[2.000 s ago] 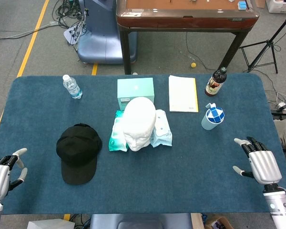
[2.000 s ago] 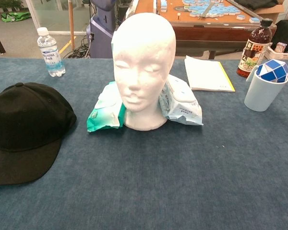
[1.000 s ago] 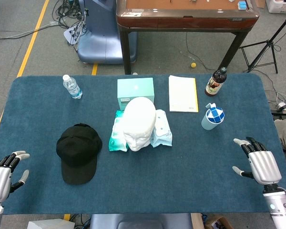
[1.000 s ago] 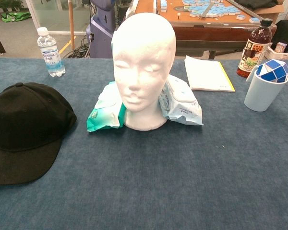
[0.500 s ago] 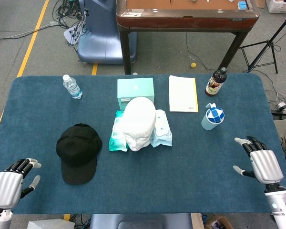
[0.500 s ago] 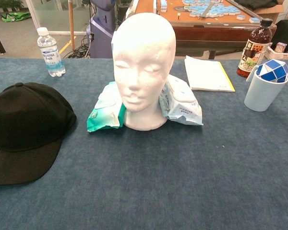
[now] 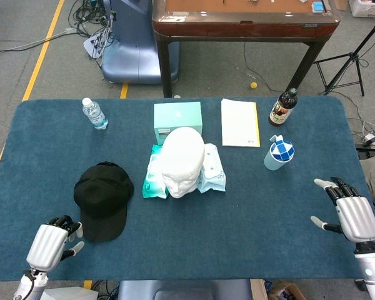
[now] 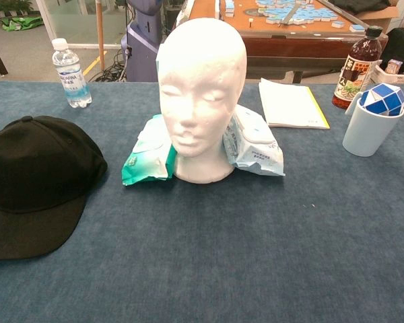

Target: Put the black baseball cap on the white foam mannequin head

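The black baseball cap [image 7: 102, 200] lies flat on the blue table left of centre, brim toward me; the chest view shows the cap [image 8: 35, 178] at its left edge. The white foam mannequin head [image 7: 182, 161] stands upright mid-table, bare, facing me, and fills the centre of the chest view as the mannequin head [image 8: 200, 94]. My left hand [image 7: 50, 242] hovers near the table's front edge, just left of and below the cap's brim, fingers apart and empty. My right hand [image 7: 352, 214] is far right, open and empty. Neither hand shows in the chest view.
Two wet-wipe packs [image 7: 152, 177] flank the mannequin's base, a teal box [image 7: 177, 122] behind it. A water bottle [image 7: 94, 114] stands back left, a notebook [image 7: 240, 122], dark bottle [image 7: 282, 107] and white cup [image 7: 278, 154] with a blue-white puzzle back right.
My left hand has moved right along the front edge, from the table's left corner toward the cap's brim. My right hand has drifted slightly right. Cap and mannequin head have not moved.
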Robot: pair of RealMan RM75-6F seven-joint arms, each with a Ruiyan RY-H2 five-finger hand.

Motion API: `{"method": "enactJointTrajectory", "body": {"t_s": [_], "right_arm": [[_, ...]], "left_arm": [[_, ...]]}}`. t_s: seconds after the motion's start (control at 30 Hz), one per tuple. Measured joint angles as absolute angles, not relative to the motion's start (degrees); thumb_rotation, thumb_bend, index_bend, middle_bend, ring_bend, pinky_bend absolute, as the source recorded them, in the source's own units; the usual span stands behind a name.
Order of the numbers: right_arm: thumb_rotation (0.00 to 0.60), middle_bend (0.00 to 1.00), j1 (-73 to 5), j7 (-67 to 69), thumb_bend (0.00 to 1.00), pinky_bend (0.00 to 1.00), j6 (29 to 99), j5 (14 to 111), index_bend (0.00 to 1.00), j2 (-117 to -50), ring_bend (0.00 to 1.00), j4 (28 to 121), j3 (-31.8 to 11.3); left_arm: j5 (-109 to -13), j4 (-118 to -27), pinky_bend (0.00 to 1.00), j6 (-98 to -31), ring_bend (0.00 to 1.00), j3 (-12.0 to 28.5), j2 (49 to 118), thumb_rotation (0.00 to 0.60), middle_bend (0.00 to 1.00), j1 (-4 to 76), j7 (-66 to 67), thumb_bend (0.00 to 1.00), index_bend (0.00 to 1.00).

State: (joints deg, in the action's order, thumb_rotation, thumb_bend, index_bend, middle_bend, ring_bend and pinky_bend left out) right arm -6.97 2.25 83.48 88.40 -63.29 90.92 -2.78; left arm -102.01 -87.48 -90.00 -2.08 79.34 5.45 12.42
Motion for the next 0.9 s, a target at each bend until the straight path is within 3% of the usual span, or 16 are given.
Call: {"method": "enactJointTrajectory", "body": {"t_s": [0.9], "right_arm": [[0.6,0.29,-6.9,4.5,0.0,0.24,83.3,87.7,0.22,-62.6,0.16,90.5,-3.3]], "left_arm": [[-97.2,-81.4,0.56,-84.5,0.46,-2.8,84.9,0.6,0.78,6.8,12.7,0.02,0.65]]}}
